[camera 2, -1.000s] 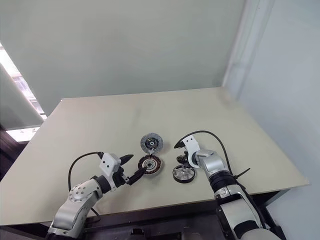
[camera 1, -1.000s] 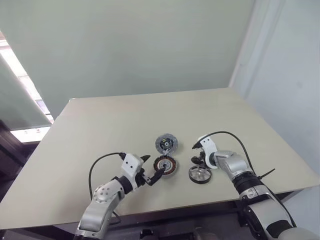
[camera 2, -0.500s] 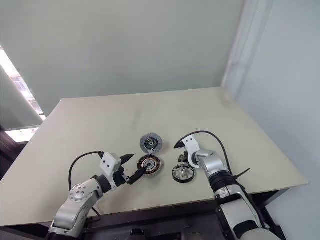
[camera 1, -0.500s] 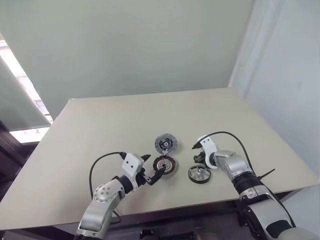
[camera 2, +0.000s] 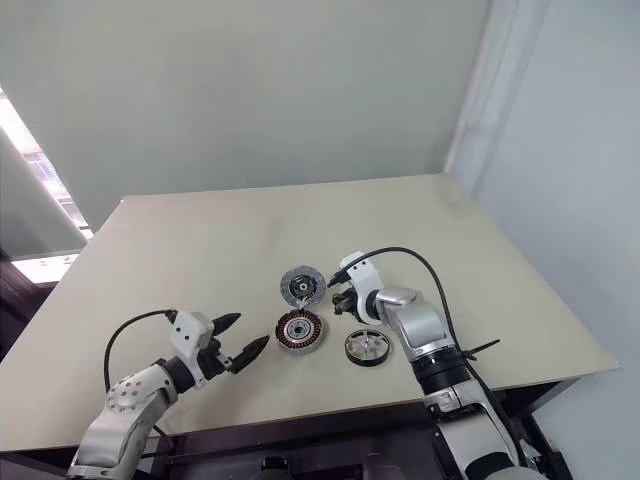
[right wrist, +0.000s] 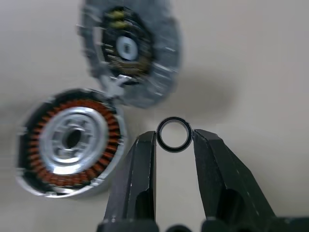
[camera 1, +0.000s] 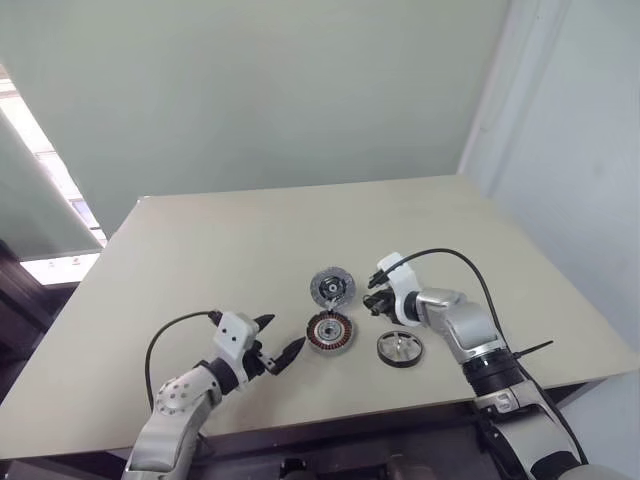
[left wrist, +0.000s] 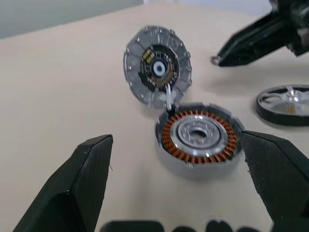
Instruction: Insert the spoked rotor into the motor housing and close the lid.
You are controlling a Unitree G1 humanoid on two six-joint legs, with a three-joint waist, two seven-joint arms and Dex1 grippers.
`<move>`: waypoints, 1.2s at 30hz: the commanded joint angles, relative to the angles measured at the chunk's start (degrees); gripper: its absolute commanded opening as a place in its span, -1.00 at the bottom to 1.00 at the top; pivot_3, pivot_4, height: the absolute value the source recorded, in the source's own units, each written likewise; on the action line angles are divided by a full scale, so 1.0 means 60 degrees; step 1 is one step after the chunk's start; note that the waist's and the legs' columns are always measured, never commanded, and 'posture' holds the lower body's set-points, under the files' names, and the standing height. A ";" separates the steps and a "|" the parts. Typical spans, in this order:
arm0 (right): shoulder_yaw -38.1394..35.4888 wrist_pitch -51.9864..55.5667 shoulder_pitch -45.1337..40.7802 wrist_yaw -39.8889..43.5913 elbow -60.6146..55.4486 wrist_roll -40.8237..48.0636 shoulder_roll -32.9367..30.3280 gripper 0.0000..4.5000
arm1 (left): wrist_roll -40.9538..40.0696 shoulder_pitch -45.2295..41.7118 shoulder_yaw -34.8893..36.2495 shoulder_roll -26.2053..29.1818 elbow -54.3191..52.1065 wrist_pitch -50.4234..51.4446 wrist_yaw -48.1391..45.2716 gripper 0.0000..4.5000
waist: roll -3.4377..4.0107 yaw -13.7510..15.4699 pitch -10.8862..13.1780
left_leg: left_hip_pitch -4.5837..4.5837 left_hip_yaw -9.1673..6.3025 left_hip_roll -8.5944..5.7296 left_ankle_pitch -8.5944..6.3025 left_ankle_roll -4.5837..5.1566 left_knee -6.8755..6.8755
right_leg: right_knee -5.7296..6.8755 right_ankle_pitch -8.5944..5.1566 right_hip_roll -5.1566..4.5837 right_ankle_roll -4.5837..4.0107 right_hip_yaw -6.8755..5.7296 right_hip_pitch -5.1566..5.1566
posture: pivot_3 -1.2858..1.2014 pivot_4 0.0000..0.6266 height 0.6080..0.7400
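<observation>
The table carries three small round parts near its front edge. The motor housing lies open, its copper-wound well empty; no writing can be read. The lid touches it at twelve o'clock; the spoked rotor sits at three o'clock. The left gripper, fingers wide, holds nothing. The right gripper pinches a small dark ring.

The scene is evenly lit and rather soft — bright daylight enters from a window at the left edge. Shadows on the table are faint and short. In the right wrist view the lid and the motor housing are blurred, while the fingertips stay sharp. No strong glare.
</observation>
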 commanded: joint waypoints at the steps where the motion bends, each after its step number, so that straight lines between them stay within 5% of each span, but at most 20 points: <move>1: 0.0332 0.0351 -0.0032 0.0079 -0.0948 0.0169 0.0130 -0.64 | -0.0266 0.0158 0.0309 0.0169 -0.0175 -0.0274 -0.0236 1.00 | 0.0000 -0.0001 0.0000 | -0.0001 0.0000 0.0001 0.0000 0.0000 -0.0001 | 0.0001 0.0000 0.0000 0.0000 0.0000 -0.0003 | 0.03 -1.00 1.00; 14: 0.1880 0.0665 0.0186 0.0312 -0.1394 0.0069 0.0446 -0.64 | -0.0152 0.0687 0.0026 0.0381 -0.0549 -0.0186 -0.0632 1.00 | 0.0000 0.0000 0.0001 | -0.0003 0.0001 0.0005 0.0000 -0.0001 -0.0005 | 0.0000 -0.0002 -0.0001 -0.0004 -0.0002 -0.0009 | 0.03 -1.00 1.00; 36: 0.2019 -0.0630 -0.0291 -0.0308 0.0479 -0.0479 0.1173 -0.64 | -0.0050 0.0494 -0.0460 0.0260 -0.0611 -0.0155 -0.0517 1.00 | 0.0000 -0.0001 0.0001 | -0.0005 0.0002 0.0009 0.0000 -0.0002 -0.0022 | 0.0000 -0.0001 0.0003 -0.0001 -0.0002 -0.0022 | 0.03 -1.00 1.00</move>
